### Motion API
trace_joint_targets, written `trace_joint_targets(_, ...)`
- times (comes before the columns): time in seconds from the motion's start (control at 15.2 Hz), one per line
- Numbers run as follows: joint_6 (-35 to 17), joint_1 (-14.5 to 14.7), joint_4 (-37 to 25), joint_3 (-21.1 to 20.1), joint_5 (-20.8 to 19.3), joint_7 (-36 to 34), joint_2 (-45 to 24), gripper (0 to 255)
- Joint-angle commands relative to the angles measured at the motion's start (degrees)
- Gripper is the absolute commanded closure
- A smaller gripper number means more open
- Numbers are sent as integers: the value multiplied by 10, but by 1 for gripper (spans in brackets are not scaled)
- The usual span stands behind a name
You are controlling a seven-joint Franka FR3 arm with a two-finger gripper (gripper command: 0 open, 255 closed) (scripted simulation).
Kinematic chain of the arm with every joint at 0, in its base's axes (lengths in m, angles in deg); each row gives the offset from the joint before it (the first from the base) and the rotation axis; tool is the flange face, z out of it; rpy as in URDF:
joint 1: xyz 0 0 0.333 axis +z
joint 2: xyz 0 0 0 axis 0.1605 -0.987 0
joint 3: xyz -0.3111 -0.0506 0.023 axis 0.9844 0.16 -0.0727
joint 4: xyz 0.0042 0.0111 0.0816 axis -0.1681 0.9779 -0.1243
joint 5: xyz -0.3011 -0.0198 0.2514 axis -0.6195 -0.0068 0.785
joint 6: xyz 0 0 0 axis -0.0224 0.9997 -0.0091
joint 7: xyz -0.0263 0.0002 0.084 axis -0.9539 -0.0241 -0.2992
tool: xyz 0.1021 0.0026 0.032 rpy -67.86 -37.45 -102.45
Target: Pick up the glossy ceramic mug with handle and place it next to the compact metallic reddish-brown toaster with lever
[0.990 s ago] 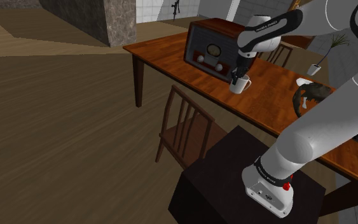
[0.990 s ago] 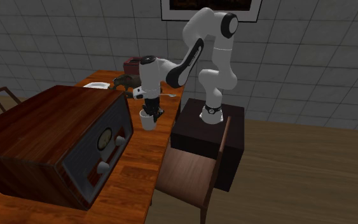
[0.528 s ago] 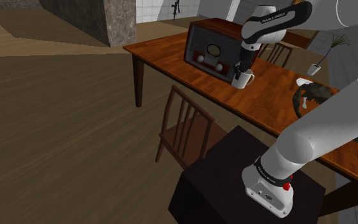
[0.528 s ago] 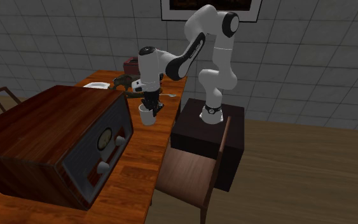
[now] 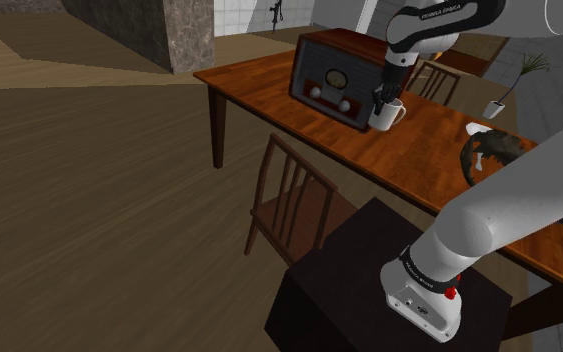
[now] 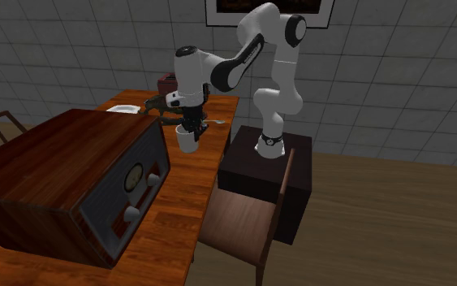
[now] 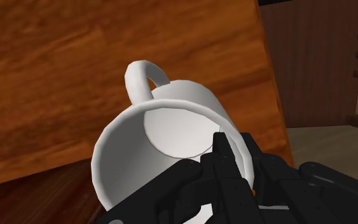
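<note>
One white mug [image 7: 165, 133], rim pinched tight in the black hand [image 7: 232, 153], over the wooden table [image 7: 56, 76]

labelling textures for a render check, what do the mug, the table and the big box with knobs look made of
The mug is plain white and smooth with soft shading and a faint sheen. It could be ceramic, but the look leaves that open. The table looks like reddish-brown wood with visible grain streaks and a polished finish. The box with knobs has a dark wood-grain casing and a greyish front frame of unclear material.
</note>
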Motion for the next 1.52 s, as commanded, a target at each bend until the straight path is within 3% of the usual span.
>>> trace_joint_targets(0.0,17,1,-13,-2,0,0,5,255)
trace_joint_targets(1.45,187,5,-170,-13,4,9,18,255)
